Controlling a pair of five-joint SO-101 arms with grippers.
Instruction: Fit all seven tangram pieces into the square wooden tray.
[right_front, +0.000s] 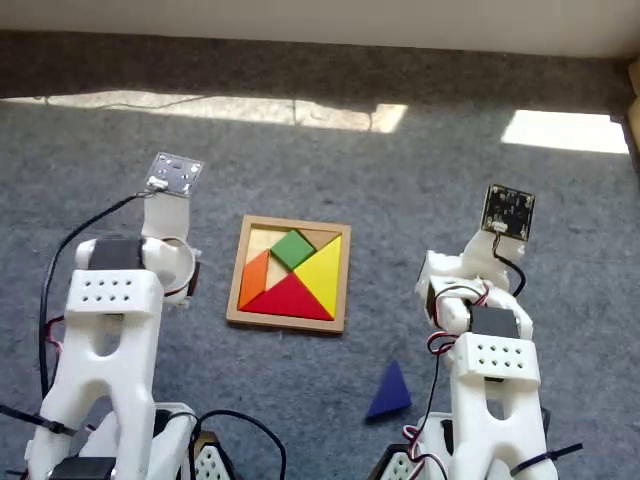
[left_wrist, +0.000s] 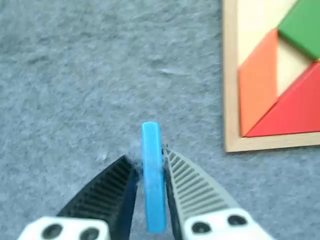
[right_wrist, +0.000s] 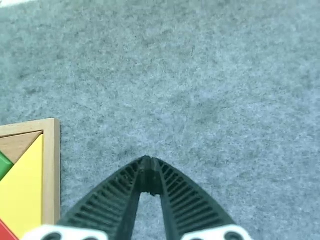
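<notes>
The left gripper, clamped on a light blue piece held on edge just beside the wooden tray, risks the thin piece pivoting and landing askew across the tray's edge.

1. This is looking like an indoor robot test bench; whether in a home or a lab, nothing is telling.
2. Two white arms are standing side by side, loose cables hanging off them.
3. Grey carpet is covering the surface under the tray.
4. Sunlight is falling in patches near a pale wall.
</notes>
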